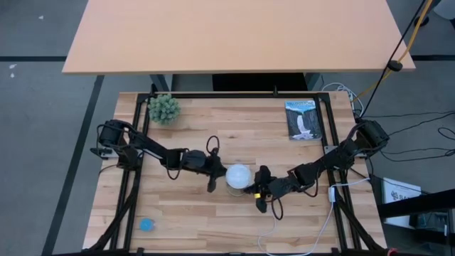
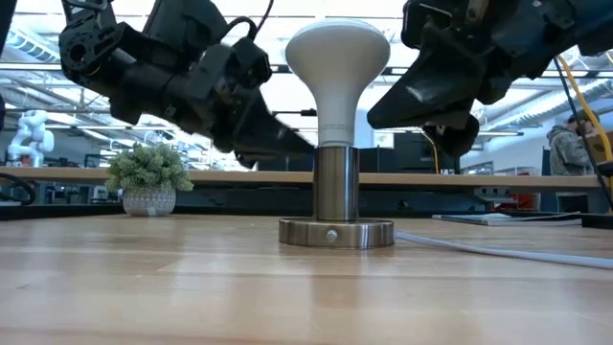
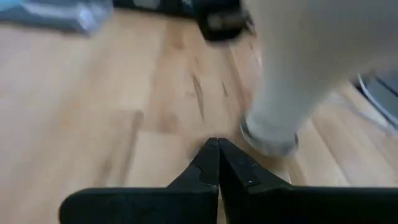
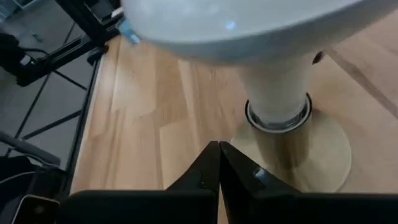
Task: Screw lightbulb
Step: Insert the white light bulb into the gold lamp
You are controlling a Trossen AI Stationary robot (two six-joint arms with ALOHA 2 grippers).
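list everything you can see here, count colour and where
lightbulb: one, white, upright in the socket at table centre
socket: one, silvery, round base, mid-table
cord: one, white, running from the socket to the table's near right edge
plant: one, green, far left corner
booklet: one, blue and white, far right
small object: one, blue, near left
left hand: one, dark, shut, left of the bulb
right hand: one, dark, shut, right of the bulb

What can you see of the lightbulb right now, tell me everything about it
The lightbulb is white and frosted, a wide flattened dome tapering down a narrow neck. It stands upright, neck seated in the silvery metal socket, whose round base rests on the wooden table near its middle. The left claw and right claw, both shut, sit either side of it; neither visibly touches it.
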